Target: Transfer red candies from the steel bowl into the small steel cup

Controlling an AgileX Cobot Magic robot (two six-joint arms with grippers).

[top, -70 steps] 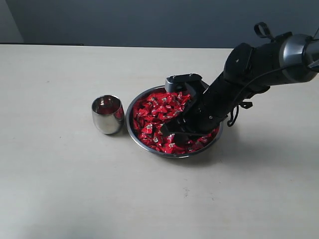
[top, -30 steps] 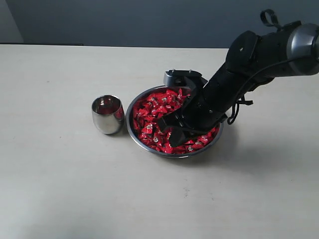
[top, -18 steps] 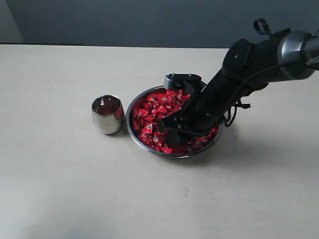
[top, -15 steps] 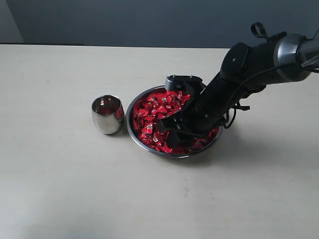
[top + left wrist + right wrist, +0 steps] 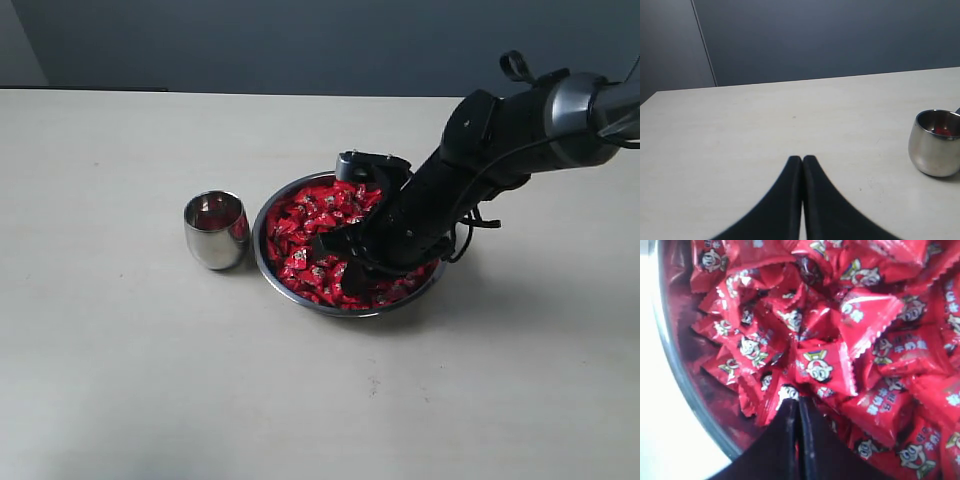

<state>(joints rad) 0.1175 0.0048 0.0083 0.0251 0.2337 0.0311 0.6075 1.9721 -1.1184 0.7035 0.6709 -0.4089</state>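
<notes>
The steel bowl (image 5: 260,255) sits mid-table, full of red candies (image 5: 305,225). To its left stands the small steel cup (image 5: 216,230), with something red showing inside it. My right gripper (image 5: 336,263) reaches down into the bowl from the right. In the right wrist view its jaws (image 5: 799,401) are shut, tips pressed into the candies (image 5: 820,365) near the bowl's rim (image 5: 675,370); whether a wrapper is pinched between them does not show. My left gripper (image 5: 802,158) is shut and empty over bare table, with the cup (image 5: 935,145) off to one side.
The pale table (image 5: 150,380) spreads wide around the bowl and cup. A dark wall (image 5: 300,40) runs along the table's far edge. The right arm (image 5: 520,130) slants over the bowl's right half.
The right gripper opened above the candies, sank into the pile near the bowl's front and closed. The bowl and cup stayed where they were.
</notes>
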